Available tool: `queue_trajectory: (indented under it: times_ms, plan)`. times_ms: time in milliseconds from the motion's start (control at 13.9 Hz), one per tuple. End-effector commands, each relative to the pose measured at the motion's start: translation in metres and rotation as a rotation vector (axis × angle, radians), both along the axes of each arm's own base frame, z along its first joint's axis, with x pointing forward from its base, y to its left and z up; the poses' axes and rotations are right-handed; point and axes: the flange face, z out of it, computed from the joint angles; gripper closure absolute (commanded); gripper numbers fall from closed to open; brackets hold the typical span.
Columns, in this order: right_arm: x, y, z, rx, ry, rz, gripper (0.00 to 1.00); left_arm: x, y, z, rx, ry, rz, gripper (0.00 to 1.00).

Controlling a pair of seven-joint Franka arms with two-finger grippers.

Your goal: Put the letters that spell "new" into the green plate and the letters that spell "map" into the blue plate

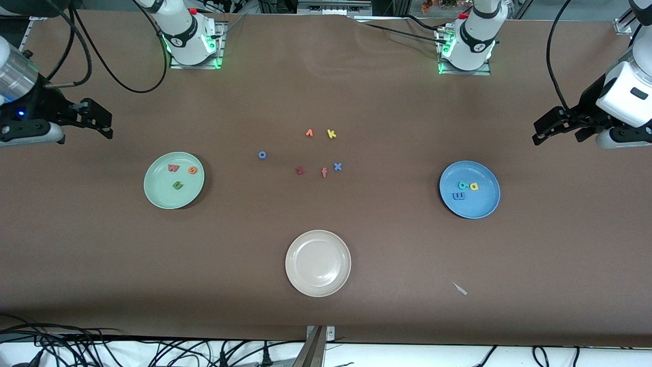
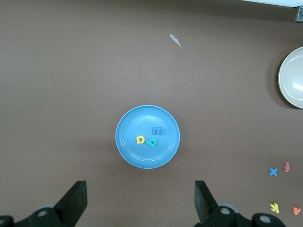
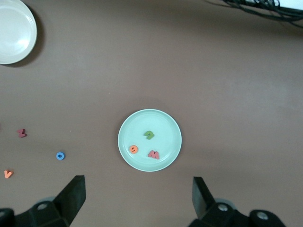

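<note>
The green plate (image 1: 153, 196) (image 3: 168, 125) lies toward the right arm's end of the table and holds a green n (image 1: 177, 185) (image 3: 149, 135), an orange e (image 1: 192, 170) (image 3: 134, 149) and a pinkish-red w (image 1: 173, 168) (image 3: 153, 154). Toward the left arm's end, the blue plate (image 1: 486, 204) (image 2: 128, 151) holds a blue m (image 1: 458, 195) (image 2: 157, 131), a teal p (image 1: 463, 185) (image 2: 151, 141) and a yellow a (image 1: 473, 186) (image 2: 140, 140). My left gripper (image 1: 541, 133) (image 2: 140, 201) hangs open above the table at its own end. My right gripper (image 1: 104, 127) (image 3: 138, 198) hangs open above the opposite end. Both are empty.
Loose letters lie mid-table: an orange v (image 1: 309, 133), yellow k (image 1: 331, 134), blue o (image 1: 262, 155), dark red z (image 1: 300, 171), orange-red f (image 1: 324, 172) and blue x (image 1: 337, 166). A cream-white plate (image 1: 295, 278) sits nearer the front camera. A small pale scrap (image 1: 460, 288) lies beside it.
</note>
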Motion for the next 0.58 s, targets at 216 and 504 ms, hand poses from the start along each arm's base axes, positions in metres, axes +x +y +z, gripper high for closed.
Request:
queue_trajectory:
  times_ms: [216,504]
  plan:
    - [0.003,0.0083,-0.0037,0.003,0.037,0.026,0.0,0.0016,-0.0004,0.0049,-0.002,0.006,-0.008,0.0]
    - [0.0027,0.0083,-0.0053,0.003,0.041,0.028,0.0,0.0016,-0.0004,0.0049,-0.002,0.006,-0.006,0.0]
